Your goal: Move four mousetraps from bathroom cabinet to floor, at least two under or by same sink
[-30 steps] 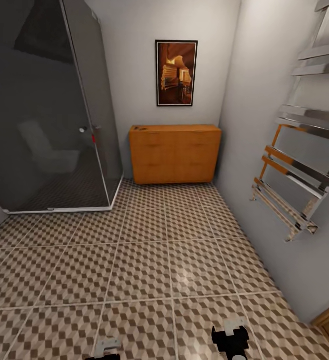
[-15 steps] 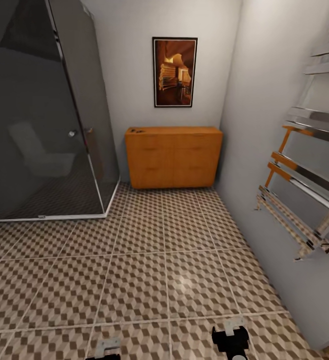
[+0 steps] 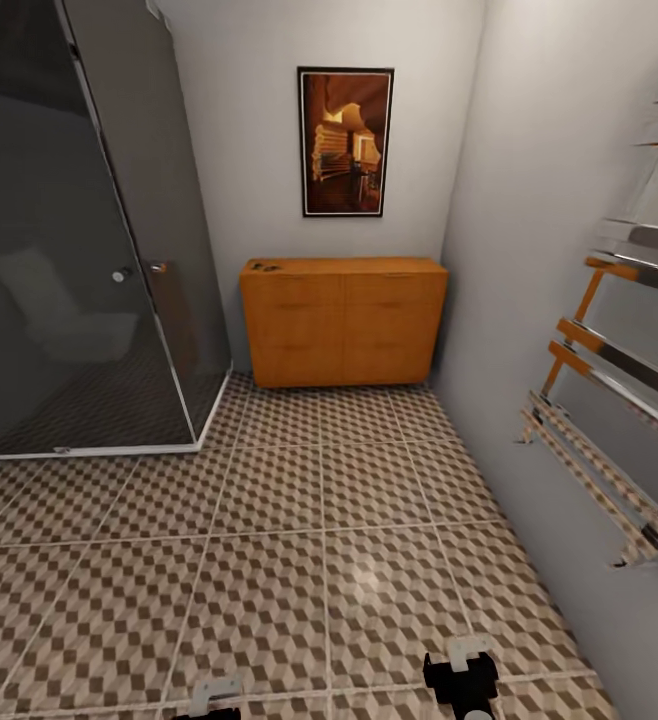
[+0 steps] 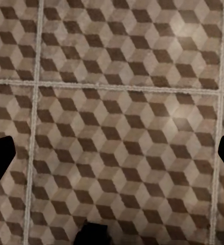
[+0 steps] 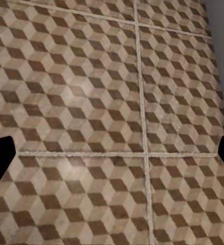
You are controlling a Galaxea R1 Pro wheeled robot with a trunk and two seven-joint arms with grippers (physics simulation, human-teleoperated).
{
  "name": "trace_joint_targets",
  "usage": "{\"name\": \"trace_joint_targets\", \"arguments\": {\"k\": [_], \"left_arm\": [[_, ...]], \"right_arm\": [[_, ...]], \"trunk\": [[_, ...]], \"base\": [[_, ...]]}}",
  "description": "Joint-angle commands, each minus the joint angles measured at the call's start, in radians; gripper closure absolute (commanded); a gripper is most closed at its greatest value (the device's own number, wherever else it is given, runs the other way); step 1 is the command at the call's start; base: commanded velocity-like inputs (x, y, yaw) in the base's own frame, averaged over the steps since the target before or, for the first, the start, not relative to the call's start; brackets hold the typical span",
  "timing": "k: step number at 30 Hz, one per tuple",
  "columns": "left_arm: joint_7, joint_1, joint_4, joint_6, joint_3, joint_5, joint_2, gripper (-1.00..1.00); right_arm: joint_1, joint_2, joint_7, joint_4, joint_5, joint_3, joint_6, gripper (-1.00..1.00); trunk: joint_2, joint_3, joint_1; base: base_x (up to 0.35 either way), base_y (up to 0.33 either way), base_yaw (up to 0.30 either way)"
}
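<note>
Grippers carried low and empty over the tiled floor, the cabinet well ahead.

Both the left gripper [image 3: 209, 695] and the right gripper [image 3: 461, 675] are seen hanging above the bathroom floor of square tiles printed with brown, beige and white cubes [image 3: 269, 560]; in each wrist view the dark fingertips stand at opposite edges with nothing between them, so both are judged wide. The wide, low orange-brown wooden cabinet [image 3: 341, 322] stands against the far wall, straight ahead of the grippers and well apart, its long axis lying across the line of approach. Small dark pieces, judged to be the mousetraps [image 3: 265, 266], lie on the top at its end ahead of the left gripper, so that arm is judged nearer. No writing can be read.
</note>
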Motion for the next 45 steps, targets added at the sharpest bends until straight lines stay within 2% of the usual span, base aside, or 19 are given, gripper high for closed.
{"name": "trace_joint_targets", "arguments": {"k": [1,24,45], "left_arm": [[0.005,0.0,-0.001,-0.002,-0.009,0.007,0.0,-1.0],[0.005,-0.001,-0.001,-0.002,-0.009,0.008,0.0,-1.0],[0.005,0.0,-0.001,-0.002,-0.009,0.009,0.0,-1.0]], "right_arm": [[-0.001,0.0,-0.003,0.001,-0.009,0.009,-0.003,-1.0],[-0.001,0.0,-0.003,0.001,-0.009,0.009,-0.003,-1.0],[-0.001,0.0,-0.003,0.001,-0.009,0.009,-0.003,-1.0]], "trunk": [[0.0,-0.001,0.001],[0.0,-0.001,0.001],[0.0,-0.001,0.001]], "base": [[0.337,-0.043,0.0],[0.337,-0.004,0.0],[0.337,0.075,0.0]]}}
